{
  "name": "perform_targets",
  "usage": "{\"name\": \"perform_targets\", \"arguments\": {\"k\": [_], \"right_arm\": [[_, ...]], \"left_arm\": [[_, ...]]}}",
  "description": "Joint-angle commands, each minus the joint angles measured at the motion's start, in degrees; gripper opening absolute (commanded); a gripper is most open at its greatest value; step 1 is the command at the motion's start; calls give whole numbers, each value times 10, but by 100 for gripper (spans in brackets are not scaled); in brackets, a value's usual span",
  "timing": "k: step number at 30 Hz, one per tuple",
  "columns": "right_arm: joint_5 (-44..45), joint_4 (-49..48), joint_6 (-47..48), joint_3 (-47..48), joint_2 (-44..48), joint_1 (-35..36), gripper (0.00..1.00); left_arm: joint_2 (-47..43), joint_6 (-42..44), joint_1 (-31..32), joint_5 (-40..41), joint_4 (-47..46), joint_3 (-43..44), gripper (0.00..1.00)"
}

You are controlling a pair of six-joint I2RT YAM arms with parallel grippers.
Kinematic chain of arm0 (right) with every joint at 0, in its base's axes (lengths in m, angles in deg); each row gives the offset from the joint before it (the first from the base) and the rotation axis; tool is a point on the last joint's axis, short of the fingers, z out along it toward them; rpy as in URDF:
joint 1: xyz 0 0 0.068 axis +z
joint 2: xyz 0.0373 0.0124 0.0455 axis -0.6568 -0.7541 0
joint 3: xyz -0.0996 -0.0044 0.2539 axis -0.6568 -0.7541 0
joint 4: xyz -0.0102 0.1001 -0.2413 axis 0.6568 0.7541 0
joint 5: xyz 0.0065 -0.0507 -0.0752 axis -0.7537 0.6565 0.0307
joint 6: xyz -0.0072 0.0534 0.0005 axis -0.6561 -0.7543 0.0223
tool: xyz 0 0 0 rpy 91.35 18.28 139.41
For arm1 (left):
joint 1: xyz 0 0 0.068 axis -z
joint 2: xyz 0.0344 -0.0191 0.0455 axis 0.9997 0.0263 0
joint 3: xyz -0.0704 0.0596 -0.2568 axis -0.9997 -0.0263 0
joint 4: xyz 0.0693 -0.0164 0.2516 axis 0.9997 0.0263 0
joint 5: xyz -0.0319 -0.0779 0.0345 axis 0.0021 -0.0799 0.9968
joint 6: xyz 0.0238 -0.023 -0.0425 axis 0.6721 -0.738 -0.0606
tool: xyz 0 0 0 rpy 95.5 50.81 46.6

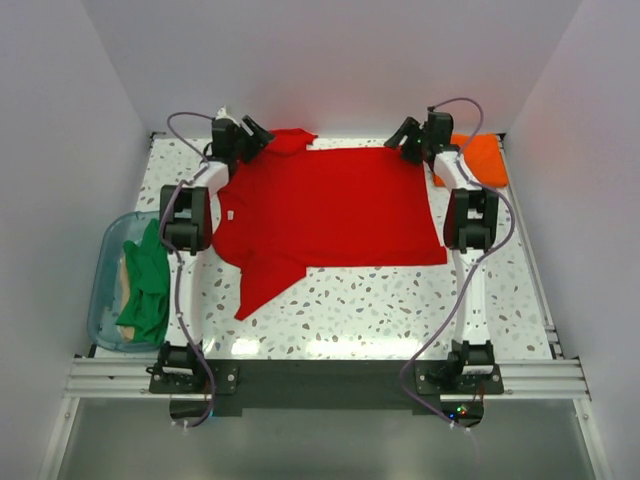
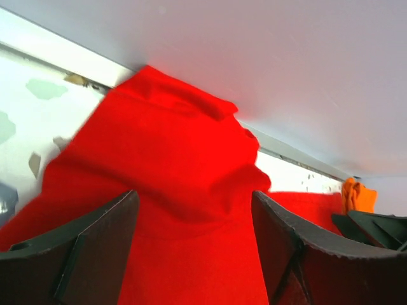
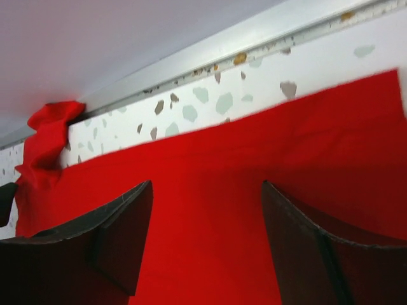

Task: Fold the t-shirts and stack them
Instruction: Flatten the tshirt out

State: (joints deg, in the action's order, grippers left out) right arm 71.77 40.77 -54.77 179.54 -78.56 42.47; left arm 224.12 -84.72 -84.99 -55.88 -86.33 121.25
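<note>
A bright red t-shirt [image 1: 330, 205] lies spread flat on the speckled table [image 1: 400, 300], neck toward the left, with one sleeve [image 1: 265, 280] pointing to the near left and the other bunched at the back wall [image 1: 290, 140]. My left gripper [image 1: 257, 133] is open over that bunched far sleeve [image 2: 172, 146]. My right gripper [image 1: 405, 137] is open over the shirt's far right edge [image 3: 254, 178]. An orange t-shirt [image 1: 482, 158] lies folded at the back right. Green [image 1: 145, 285] and tan [image 1: 128, 270] shirts lie in the tub.
A clear bluish plastic tub [image 1: 103, 300] stands at the table's left edge. White walls close in the back and both sides. A metal rail [image 1: 320, 378] carrying the arm bases runs along the near edge.
</note>
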Motion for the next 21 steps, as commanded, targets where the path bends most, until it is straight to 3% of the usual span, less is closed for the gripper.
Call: {"name": "perform_targets", "arguments": {"k": [1,4,14,21], "right_arm": [[-46,-21,-15,-49,113,0,72],[-48,-19,-25,-99,170,1,72],[-42,-58,-17,-505,446,56,71],[-11,-80,10,-719,623,116,69]], "left_arm": [[-127,11,-7,-33,-68,-57,76],[-245,15,-3,-10,-81,-183,75],[-646,-20,75,149,20,-620,56],[-862,-56,142,249,96,-822,47]]}}
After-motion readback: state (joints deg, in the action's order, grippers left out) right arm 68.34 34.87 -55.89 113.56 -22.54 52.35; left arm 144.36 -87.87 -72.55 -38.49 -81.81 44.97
